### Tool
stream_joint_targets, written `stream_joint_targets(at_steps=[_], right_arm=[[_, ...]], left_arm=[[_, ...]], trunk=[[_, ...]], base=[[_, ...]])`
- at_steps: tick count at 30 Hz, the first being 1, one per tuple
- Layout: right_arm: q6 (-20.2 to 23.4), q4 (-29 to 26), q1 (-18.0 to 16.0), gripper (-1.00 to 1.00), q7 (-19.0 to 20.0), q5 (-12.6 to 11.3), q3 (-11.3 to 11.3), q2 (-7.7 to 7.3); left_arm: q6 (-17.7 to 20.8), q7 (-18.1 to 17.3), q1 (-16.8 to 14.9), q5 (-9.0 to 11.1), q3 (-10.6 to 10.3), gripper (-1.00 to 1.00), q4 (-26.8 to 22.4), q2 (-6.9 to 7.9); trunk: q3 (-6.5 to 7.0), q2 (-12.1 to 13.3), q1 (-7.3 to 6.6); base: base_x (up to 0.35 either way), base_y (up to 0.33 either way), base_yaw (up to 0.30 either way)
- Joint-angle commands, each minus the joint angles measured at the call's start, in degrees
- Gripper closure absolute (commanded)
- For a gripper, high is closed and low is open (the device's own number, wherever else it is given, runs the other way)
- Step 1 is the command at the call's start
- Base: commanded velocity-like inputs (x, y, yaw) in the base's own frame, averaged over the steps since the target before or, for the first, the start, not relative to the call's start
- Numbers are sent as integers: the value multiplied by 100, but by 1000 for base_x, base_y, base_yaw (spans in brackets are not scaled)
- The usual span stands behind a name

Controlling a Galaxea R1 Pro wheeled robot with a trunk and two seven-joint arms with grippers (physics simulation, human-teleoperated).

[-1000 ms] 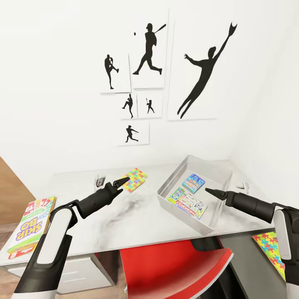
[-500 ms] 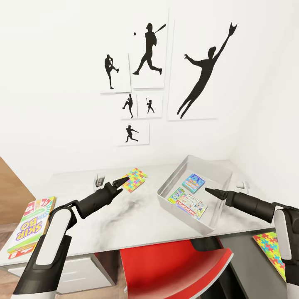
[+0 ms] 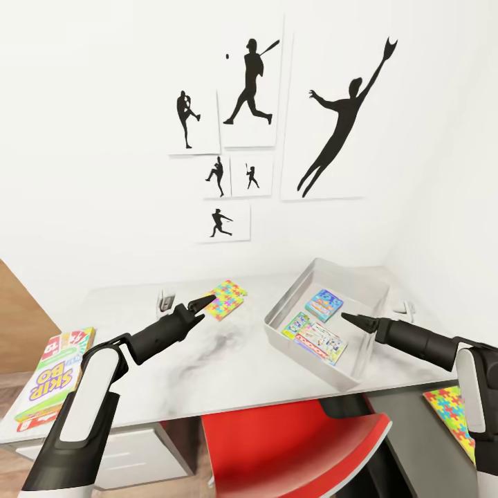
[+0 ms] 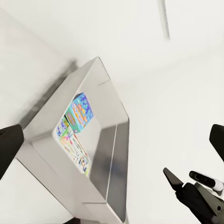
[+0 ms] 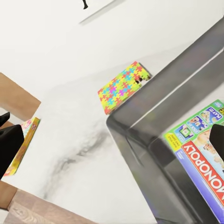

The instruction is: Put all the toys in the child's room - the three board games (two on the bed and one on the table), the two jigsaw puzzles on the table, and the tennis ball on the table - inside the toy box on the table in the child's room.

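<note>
The grey toy box (image 3: 278,306) stands on the table's light top (image 3: 228,360), holding the small blue board game (image 3: 324,304) and the Monopoly game (image 3: 315,340). One jigsaw puzzle (image 3: 223,299) lies left of the box, just beyond my left gripper (image 3: 209,299), which is open and empty. My right gripper (image 3: 344,318) hovers open over the box's right part. The Skip-Bo game (image 3: 50,375) lies at the table's left end. A second jigsaw puzzle (image 3: 453,413) lies on the dark top at the lower right. The right wrist view shows the puzzle (image 5: 123,86), Skip-Bo (image 5: 25,140) and Monopoly (image 5: 200,156).
A red chair (image 3: 290,443) is tucked under the table in front of me. Small white fittings (image 3: 164,299) (image 3: 407,308) sit near the table's back edge. White walls with black baseball-player prints (image 3: 249,83) close off the back and right. White drawers (image 3: 124,456) sit below left.
The whole picture has shifted slightly, so the camera moved a little. Both arms and the things on the table hold their places.
</note>
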Motion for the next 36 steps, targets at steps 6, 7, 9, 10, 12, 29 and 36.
stream_joint_targets(at_steps=[6, 7, 9, 10, 12, 29, 36], right_arm=[[29, -17, -5, -100, 13, -5, -3, 1], [29, -20, -5, -100, 13, -5, -3, 0], [30, -22, -5, -100, 13, -5, -3, 0], [30, -23, -5, -100, 14, -5, -3, 0], [30, -24, -5, -100, 14, -5, -3, -1], [30, -37, -2, -100, 21, -2, -74, -44], [30, -38, -4, -100, 40, -4, -146, -84]], left_arm=[[31, 15, -4, 26, 2, -100, -3, -3], [31, 15, -4, 26, 1, -100, -3, -3], [31, 15, -4, 26, 0, -100, -3, -3], [31, 15, -4, 26, 0, -100, -3, -4], [31, 15, -4, 26, -1, -100, -3, -4], [23, 15, -4, 26, -9, -100, -3, -11], [22, 16, -4, 26, -14, -100, -3, -16]], trunk=[[-8, -7, 2], [-8, -7, 2], [-8, -7, 2], [-8, -7, 2], [-8, -7, 2], [-8, -7, 2], [-8, -7, 2]], base=[[0, 187, 0], [0, 226, 0], [0, 236, 0], [0, 245, 0], [0, 251, 0], [0, 147, 0], [0, 24, 0]])
